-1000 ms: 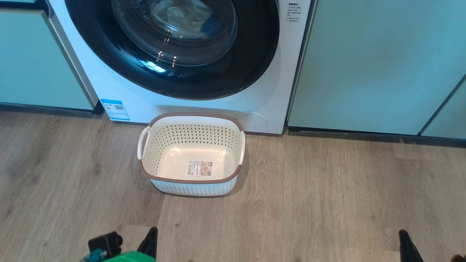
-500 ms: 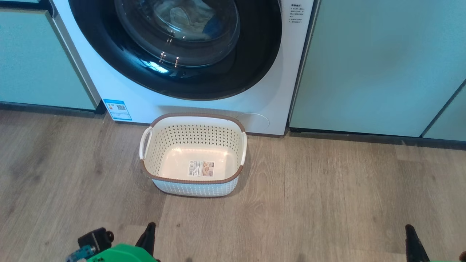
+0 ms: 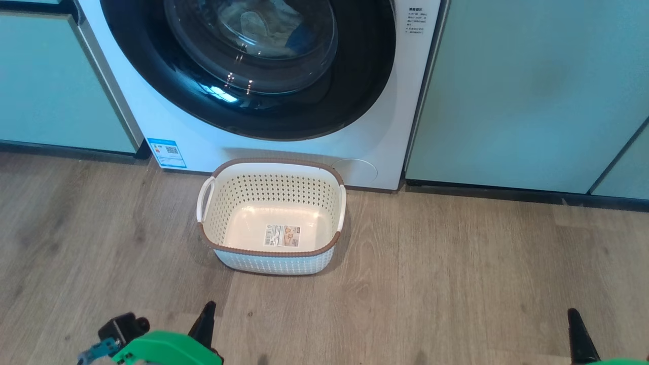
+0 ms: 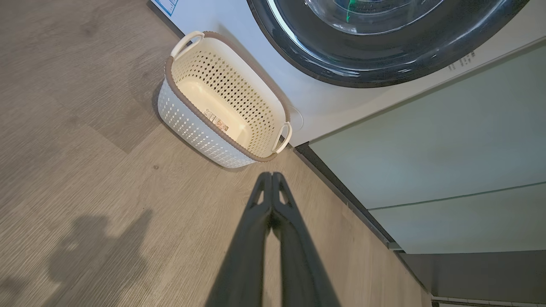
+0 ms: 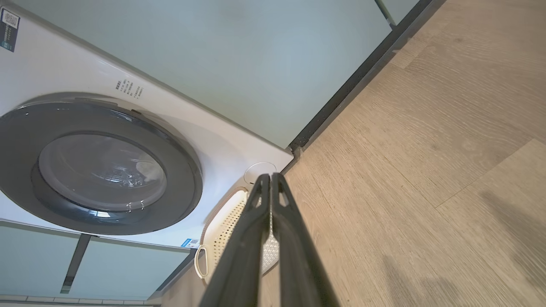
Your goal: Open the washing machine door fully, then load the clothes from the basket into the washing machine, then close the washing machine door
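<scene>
Head view: I see the big white front-loading washing machine (image 3: 385, 137), its round black-rimmed glass door (image 3: 355, 91) shut, with pale blue-trimmed clothes (image 3: 263, 23) behind the glass. The cream perforated plastic basket (image 3: 268, 192) with a brown rim stands on the wood-grain floor (image 3: 456, 279) just before the machine, a label sticker (image 3: 281, 235) on its bare bottom. My left gripper (image 3: 205, 322) and right gripper (image 3: 577, 329) sit low, well apart from it. Left wrist view: fingers clenched together, grasping nothing. Right wrist view: the same.
</scene>
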### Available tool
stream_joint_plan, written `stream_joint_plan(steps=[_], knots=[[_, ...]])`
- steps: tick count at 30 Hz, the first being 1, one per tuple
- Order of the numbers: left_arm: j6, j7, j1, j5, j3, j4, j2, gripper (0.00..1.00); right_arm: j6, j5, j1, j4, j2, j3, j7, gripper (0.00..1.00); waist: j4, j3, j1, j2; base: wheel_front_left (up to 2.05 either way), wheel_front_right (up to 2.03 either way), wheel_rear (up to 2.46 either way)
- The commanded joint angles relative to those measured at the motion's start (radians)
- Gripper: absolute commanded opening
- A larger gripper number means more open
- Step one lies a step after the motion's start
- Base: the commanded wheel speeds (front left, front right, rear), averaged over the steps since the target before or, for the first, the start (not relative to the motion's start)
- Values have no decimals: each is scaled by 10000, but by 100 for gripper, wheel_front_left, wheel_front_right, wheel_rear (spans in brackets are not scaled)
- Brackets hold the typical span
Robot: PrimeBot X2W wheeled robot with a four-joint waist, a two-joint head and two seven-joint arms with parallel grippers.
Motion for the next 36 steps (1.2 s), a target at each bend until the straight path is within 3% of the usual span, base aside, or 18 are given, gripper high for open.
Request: stream_joint_plan(steps=[1,36], knots=[[-86,61,-572,-302,340,-279,45,0,-18,320,-651,-363,-297,32,77,0,9,-4,0,0,0,0,0],[-713,912,-1266,-4151,1195,-250,-104,0,-27,4125,-1425,-559,-366,-187,1034,0,192,-96,-1,0,0,0,0]])
